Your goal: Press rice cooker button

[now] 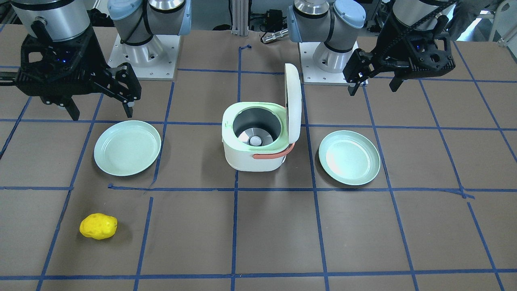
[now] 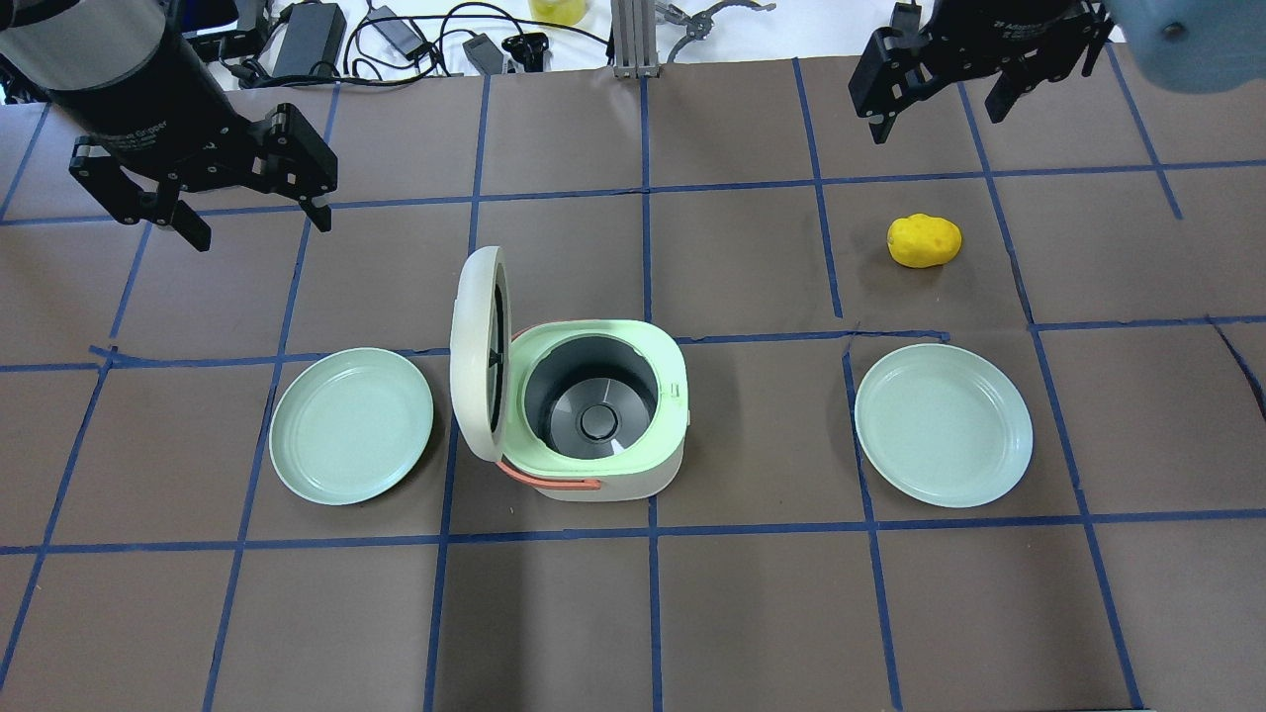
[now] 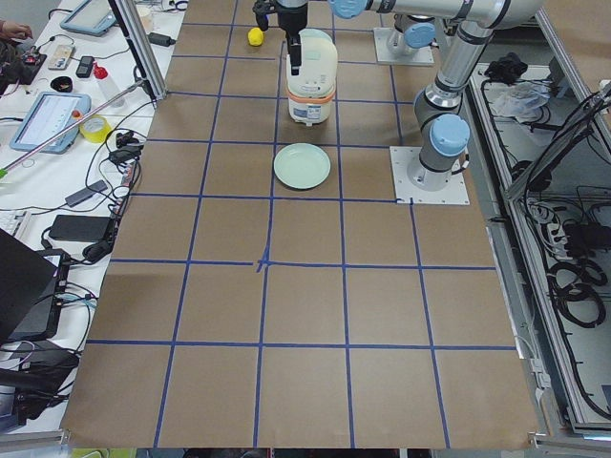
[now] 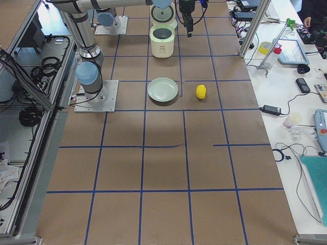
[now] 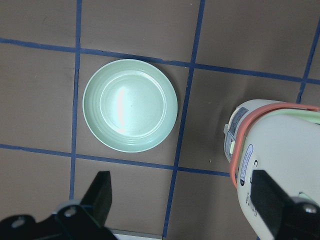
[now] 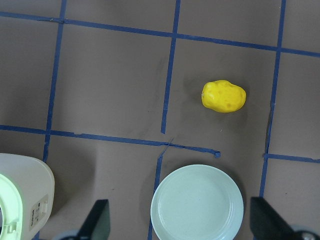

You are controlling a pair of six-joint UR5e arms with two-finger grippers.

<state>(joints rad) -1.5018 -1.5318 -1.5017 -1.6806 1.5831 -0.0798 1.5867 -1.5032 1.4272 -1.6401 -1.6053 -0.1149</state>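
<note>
The white rice cooker (image 2: 613,483) stands mid-table with its pale green rim and empty dark pot showing. Its lid (image 2: 476,356) is open and stands upright on the side of my left arm. In the left wrist view the lid's outer face (image 5: 280,150) shows an oval label; the button is hidden there behind my finger. My left gripper (image 2: 259,227) is open and empty, hovering beyond and left of the lid. My right gripper (image 2: 935,121) is open and empty, high over the far right of the table.
Two pale green plates lie either side of the cooker: one (image 2: 351,425) on the left, one (image 2: 943,425) on the right. A yellow potato-like object (image 2: 924,240) lies beyond the right plate. Cables and gear lie along the table's far edge.
</note>
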